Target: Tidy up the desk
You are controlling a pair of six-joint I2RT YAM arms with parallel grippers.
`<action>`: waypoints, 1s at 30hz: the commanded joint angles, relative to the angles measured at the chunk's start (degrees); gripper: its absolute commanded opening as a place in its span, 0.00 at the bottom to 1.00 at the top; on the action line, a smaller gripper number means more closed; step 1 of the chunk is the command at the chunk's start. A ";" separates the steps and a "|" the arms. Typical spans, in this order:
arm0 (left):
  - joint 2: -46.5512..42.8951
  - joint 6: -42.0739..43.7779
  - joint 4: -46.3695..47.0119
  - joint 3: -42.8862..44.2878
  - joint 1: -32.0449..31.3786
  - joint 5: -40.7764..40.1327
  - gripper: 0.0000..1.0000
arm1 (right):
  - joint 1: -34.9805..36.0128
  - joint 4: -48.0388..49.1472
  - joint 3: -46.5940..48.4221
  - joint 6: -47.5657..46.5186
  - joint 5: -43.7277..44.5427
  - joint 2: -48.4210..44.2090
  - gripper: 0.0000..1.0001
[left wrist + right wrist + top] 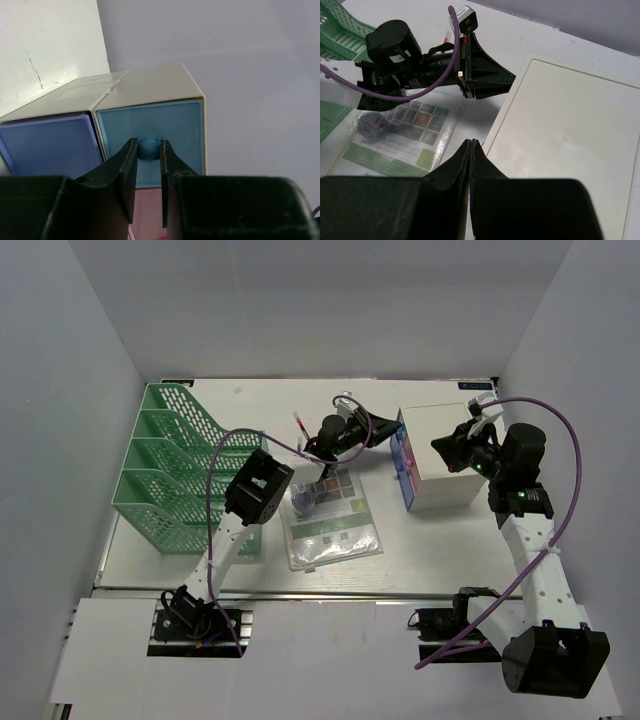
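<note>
The counter [440, 550] is flat and white. The left gripper [148, 143] pinches a blue knob [149, 151]. The right gripper [470, 142] is closed, above a box [570, 145].

Both claws are black: left claw [148, 145], right claw [470, 143]. Between the left claw's fingers sits a deep blue knob [148, 151] on a pale blue drawer [177, 122]. A lavender drawer [45, 145] lies left of that claw and a pink drawer [149, 205] below it. The box [145, 82] is cream-white.

Left of the right claw is a sheet [415, 145] printed with green bands and a grid of dark, green and red-brown squares. Blue-and-purple bands [370, 124] lie tangled on it. Beyond the right claw runs a purple cable [420, 95], and far to its left stands a green mesh rack [340, 30]. The desk [430, 540] is white.
</note>
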 commanded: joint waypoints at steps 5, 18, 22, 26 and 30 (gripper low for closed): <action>-2.50 -2.18 1.40 -0.85 0.01 1.19 0.16 | -0.29 2.18 -0.98 -1.02 0.17 -0.38 0.00; -3.47 -2.36 1.23 -1.73 0.01 3.48 0.45 | -0.29 2.44 -1.24 -1.02 0.43 -0.11 0.00; -3.30 -2.53 1.05 -1.47 0.01 3.48 0.40 | -0.28 2.44 -1.24 -1.11 0.43 -0.03 0.00; -3.03 -2.62 0.52 -0.85 0.01 3.30 0.39 | -0.28 2.44 -1.24 -1.19 0.69 0.06 0.00; -2.77 -2.88 0.61 -0.60 0.01 2.69 0.37 | -0.37 2.44 -1.33 -1.37 0.78 -0.03 0.00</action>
